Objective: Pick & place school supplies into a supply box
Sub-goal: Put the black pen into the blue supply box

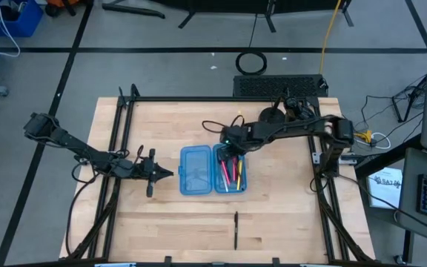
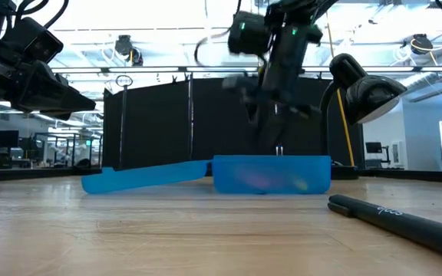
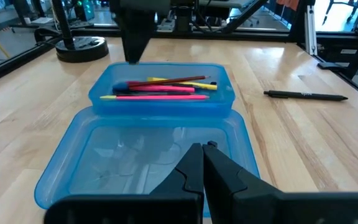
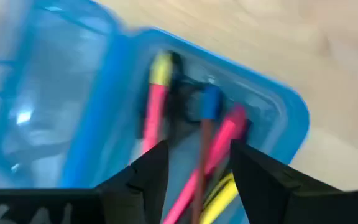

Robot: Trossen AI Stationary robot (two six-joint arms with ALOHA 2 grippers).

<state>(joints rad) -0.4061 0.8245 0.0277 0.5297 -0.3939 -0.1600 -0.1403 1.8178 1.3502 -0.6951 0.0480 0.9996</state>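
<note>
Black pen [image 1: 236, 229] alone near table's front edge, right end effector [image 4: 194, 165] apart above supply box [image 1: 213, 170], left end effector [image 3: 202, 163] together.

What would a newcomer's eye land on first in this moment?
The open blue supply box mid-table, its right half holding pink, yellow and red pens. The right end effector hangs open just above that half. One black pen lies alone on the wood, nearer the table's front edge.

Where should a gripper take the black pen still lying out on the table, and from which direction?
Grip the black pen mid-barrel, coming straight down, fingers closing across its width. It lies flat and alone on bare wood, apart from the supply box, so nothing crowds either side. The right gripper hangs over the box; the left gripper waits beside it.
</note>
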